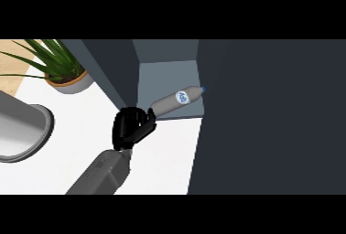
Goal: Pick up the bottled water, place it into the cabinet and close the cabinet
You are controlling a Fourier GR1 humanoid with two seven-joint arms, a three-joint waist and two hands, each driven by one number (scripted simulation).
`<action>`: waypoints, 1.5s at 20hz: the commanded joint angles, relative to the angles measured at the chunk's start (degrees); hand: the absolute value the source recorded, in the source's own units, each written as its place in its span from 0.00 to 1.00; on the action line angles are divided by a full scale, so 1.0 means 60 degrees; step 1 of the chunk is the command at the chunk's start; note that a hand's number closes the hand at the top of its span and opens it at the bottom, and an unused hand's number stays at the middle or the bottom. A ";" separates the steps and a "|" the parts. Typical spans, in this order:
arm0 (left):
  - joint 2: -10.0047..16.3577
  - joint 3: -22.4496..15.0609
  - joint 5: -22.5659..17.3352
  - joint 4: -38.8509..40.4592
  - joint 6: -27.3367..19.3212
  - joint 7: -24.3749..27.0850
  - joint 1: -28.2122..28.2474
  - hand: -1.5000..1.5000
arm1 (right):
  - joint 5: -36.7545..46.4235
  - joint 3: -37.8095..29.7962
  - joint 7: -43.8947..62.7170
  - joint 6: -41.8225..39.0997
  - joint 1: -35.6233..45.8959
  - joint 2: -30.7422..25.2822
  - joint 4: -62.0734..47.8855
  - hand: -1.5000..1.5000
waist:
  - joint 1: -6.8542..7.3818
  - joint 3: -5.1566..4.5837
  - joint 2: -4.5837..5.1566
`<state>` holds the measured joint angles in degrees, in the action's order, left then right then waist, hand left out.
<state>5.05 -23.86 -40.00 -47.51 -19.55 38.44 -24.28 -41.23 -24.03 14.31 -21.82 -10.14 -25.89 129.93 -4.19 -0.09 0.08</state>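
Entering from the lower edge, the grey forearm ended in the black left hand (133, 125) over the white tabletop (165, 155). Fingers (145, 116) were curled closed around the base of the clear plastic water bottle (177, 99). The bottle lay on its side inside the open dark grey cabinet (165, 75), cap pointing away. A green potted plant (61, 68) stood far left.

A white counter (74, 132) fills the lower left, evenly lit. At its far left corner stands a leafy green plant (47, 57) in a pale pot (73, 85), with a strip of light wood (15, 68) behind it. A grey round metal vessel (24, 132) sits at the left edge. The dark cabinet (165, 75) stands open, grey inside, beside a wide dark panel (270, 114).
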 commanded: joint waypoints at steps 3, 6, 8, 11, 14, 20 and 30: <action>-0.0431 -0.0102 -0.0157 -0.0252 0.2197 0.0298 -0.0810 1.00 | -0.0761 -0.0218 0.0456 -0.0291 -0.1041 0.0120 0.1288 1.00 | 0.0310 0.0002 -0.0030; -0.0147 -0.0560 0.0106 -0.1620 0.2121 -0.0254 0.0125 1.00 | -0.0838 -0.0263 0.0777 0.0003 -0.1427 0.0421 0.2119 1.00 | 0.0583 0.0011 -0.0073; 0.0123 -0.1036 0.0409 -0.2048 0.2505 0.0006 0.1004 0.00 | -0.0137 0.0500 0.0771 0.0272 -0.1220 0.0830 0.2254 1.00 | 0.0680 0.0009 -0.0060; 0.0602 -0.1046 0.0537 -0.3091 0.2403 -0.0408 0.1558 0.00 | -0.0509 0.0026 0.0785 -0.0004 -0.1655 0.0751 0.2457 1.00 | 0.0635 0.0013 -0.0071; 0.0905 -0.1311 0.0461 -0.3963 0.2610 -0.0459 0.2389 0.00 | -0.0379 0.0371 0.1236 0.0613 -0.1309 0.0387 0.2972 1.00 | 0.0711 0.0001 -0.0094; 0.2424 -0.0896 0.0112 -0.5303 0.3386 -0.0793 0.3389 0.00 | 0.0353 0.1701 0.0972 -0.0227 -0.1571 0.0493 0.3088 1.00 | 0.0739 0.0005 -0.0107; 0.4639 0.0553 -0.0070 -0.6805 0.3542 -0.0105 0.5622 0.00 | 0.0793 0.4261 0.1572 0.0905 -0.1173 0.0592 0.3510 1.00 | 0.0786 -0.0018 -0.0157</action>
<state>27.95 -24.36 -39.99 -85.88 1.92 37.25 6.07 -43.02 -2.35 18.80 -21.27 -15.10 -22.50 135.33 0.59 -0.15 -0.78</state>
